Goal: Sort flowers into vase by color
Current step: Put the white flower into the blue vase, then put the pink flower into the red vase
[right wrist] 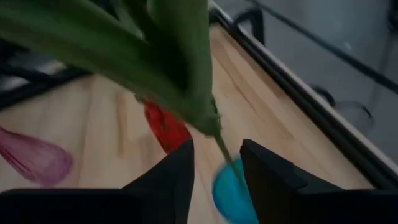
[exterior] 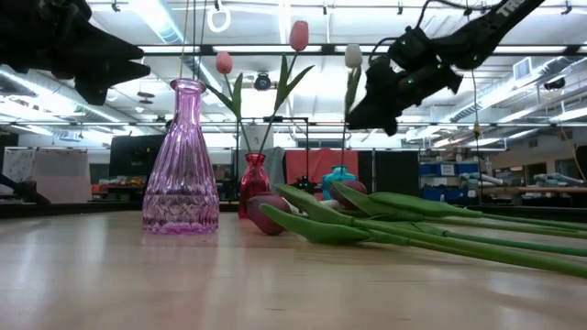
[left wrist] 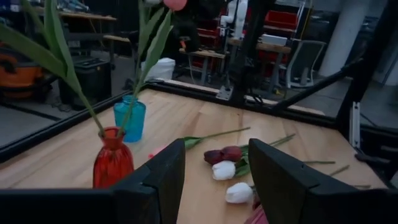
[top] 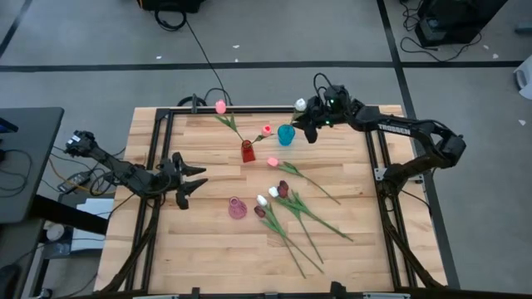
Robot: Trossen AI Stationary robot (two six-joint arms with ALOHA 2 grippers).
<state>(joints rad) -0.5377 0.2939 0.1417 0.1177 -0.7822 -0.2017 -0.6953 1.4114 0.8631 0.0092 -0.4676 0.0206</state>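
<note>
A white tulip [exterior: 353, 56] stands tilted with its stem in the blue vase [top: 286, 134]. My right gripper [right wrist: 217, 155] is open just above that vase. Its fingers stand on either side of the thin stem [right wrist: 221, 148], below the leaves, without touching it. Two pink tulips [top: 220, 106] stand in the red vase [top: 248, 151]. The pink glass vase [top: 238, 208] is empty. One pink tulip [top: 273, 162], two white tulips [top: 262, 200] and three maroon tulips [top: 283, 188] lie on the table. My left gripper [top: 189, 177] is open and empty at the table's left.
The loose tulips' long stems [top: 316, 218] fan toward the table's near right. A black metal frame [top: 158, 133] borders the wooden top on its left, far and right sides. There is bare wood between my left gripper and the pink vase.
</note>
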